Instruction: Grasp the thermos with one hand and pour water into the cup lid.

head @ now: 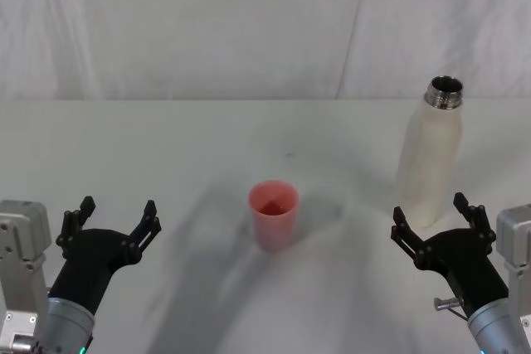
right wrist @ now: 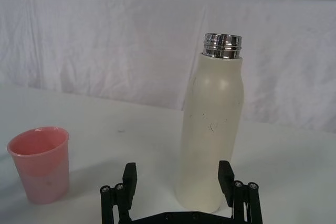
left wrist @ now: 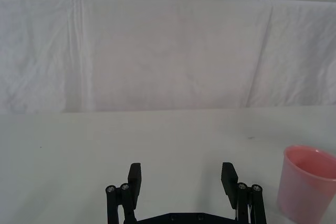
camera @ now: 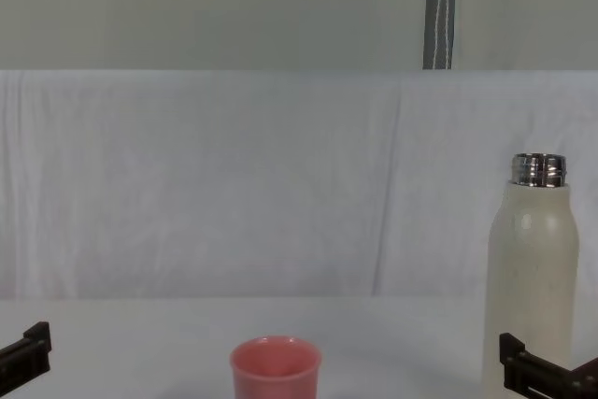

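From the head we see our right gripper (head: pixel 436 215) spread wide just before the tall cream thermos (head: pixel 430 163) at far right, our left gripper (head: pixel 114 221) likewise released, and from the chest the pink cup lid (camera: pixel 276 369) upright at centre.

cup lid (camera: pixel 276 370) base cut by chest view edge; thermos (camera: pixel 531 277) foot too.
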{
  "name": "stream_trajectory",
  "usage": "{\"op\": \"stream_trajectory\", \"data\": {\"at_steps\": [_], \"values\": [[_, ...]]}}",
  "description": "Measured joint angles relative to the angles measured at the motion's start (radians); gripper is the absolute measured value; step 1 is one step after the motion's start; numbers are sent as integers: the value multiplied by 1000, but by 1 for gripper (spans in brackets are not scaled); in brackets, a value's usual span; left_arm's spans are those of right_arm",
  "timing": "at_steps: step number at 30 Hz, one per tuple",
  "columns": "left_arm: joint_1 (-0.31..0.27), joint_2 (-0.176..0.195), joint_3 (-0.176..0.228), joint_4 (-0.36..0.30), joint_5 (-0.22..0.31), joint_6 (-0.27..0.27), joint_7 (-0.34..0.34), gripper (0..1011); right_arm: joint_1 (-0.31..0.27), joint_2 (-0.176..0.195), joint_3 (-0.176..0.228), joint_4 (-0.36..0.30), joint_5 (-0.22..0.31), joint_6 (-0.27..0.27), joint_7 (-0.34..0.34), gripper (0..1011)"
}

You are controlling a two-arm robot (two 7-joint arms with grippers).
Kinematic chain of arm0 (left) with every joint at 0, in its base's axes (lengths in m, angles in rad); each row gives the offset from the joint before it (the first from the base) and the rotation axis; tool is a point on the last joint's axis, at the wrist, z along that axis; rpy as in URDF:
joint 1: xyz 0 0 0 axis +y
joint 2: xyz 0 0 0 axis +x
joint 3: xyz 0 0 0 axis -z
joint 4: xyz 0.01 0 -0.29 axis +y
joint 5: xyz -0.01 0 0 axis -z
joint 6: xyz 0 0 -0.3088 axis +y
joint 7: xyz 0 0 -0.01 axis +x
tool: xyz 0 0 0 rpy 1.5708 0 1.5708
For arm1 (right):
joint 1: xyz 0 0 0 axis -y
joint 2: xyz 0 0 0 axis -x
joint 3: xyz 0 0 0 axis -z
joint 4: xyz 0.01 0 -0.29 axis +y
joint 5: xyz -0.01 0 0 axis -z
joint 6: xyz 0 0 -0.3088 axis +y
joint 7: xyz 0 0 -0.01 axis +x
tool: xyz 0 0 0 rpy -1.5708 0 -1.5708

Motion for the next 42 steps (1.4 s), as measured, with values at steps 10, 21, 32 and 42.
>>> {"op": "stream_trajectory", "data": {"at_steps": [10, 21, 32, 42], "values": [[0, 0, 0, 0, 0, 0, 0, 1001, 0, 0, 0, 0, 0, 0, 0, 1001], [0, 0, 0, 0, 0, 0, 0, 1001, 0, 0, 0, 0, 0, 0, 0, 1001], [0, 0, 0, 0, 0, 0, 0, 1001, 0, 0, 0, 0, 0, 0, 0, 1001], [0, 0, 0, 0, 0, 0, 0, 1001, 0, 0, 0, 0, 0, 0, 0, 1001]]}}
